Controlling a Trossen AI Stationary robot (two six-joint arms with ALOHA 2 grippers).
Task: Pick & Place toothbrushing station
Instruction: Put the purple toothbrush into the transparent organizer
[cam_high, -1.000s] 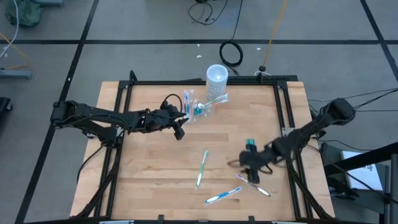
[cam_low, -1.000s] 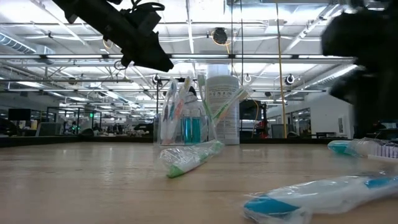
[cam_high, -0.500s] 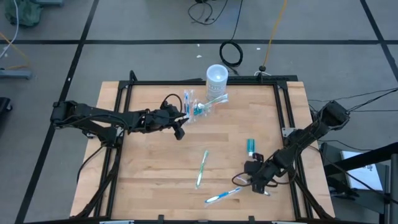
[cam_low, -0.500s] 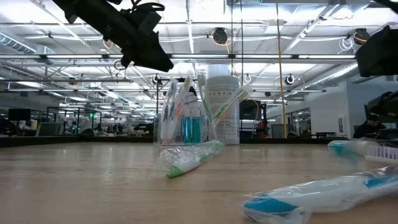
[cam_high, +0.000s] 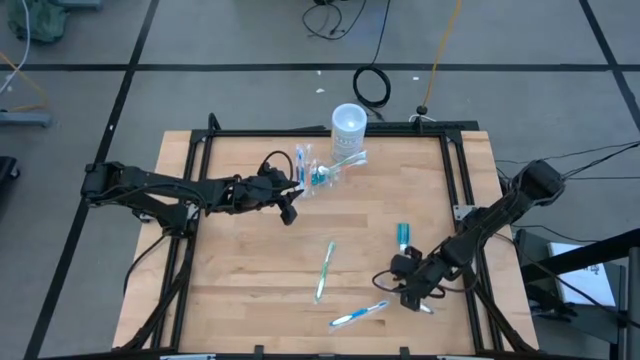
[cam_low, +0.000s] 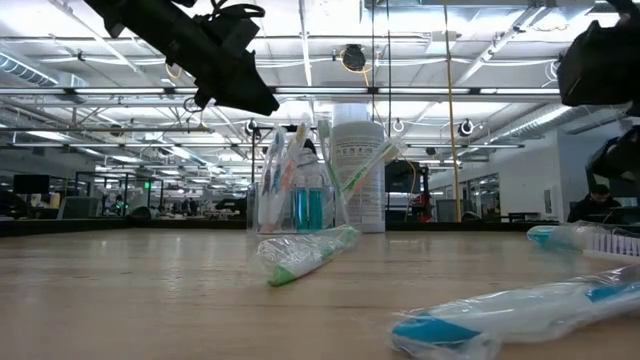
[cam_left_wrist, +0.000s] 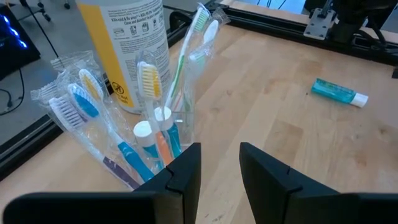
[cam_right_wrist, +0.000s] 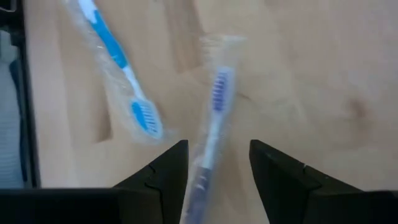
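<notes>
The toothbrushing station (cam_high: 312, 176) is a small clear holder that stands upright on the table near the far edge, with several wrapped toothbrushes (cam_left_wrist: 149, 81) sticking up out of it. My left gripper (cam_high: 291, 204) hovers open just to its left and touches nothing; in its wrist view (cam_left_wrist: 221, 165) the holder (cam_left_wrist: 165, 134) lies just ahead of the fingers. My right gripper (cam_high: 405, 294) is open near the front right, above a wrapped purple toothbrush (cam_right_wrist: 214, 106) that lies flat on the table and runs into the gap between its fingers (cam_right_wrist: 214, 165).
A tall white canister (cam_high: 348, 122) stands right behind the holder. A green toothbrush (cam_high: 324, 270) and a blue one (cam_high: 358, 315) lie loose on the wood, with a teal toothpaste tube (cam_high: 403, 236) beside the right arm. A black frame (cam_high: 452, 180) borders the table.
My right gripper has gone toward the table's near edge, sunk a little and rolled about its own axis, ending over the purple toothbrush. The teal tube that it covered now shows. Its fingers have kept the same gap.
</notes>
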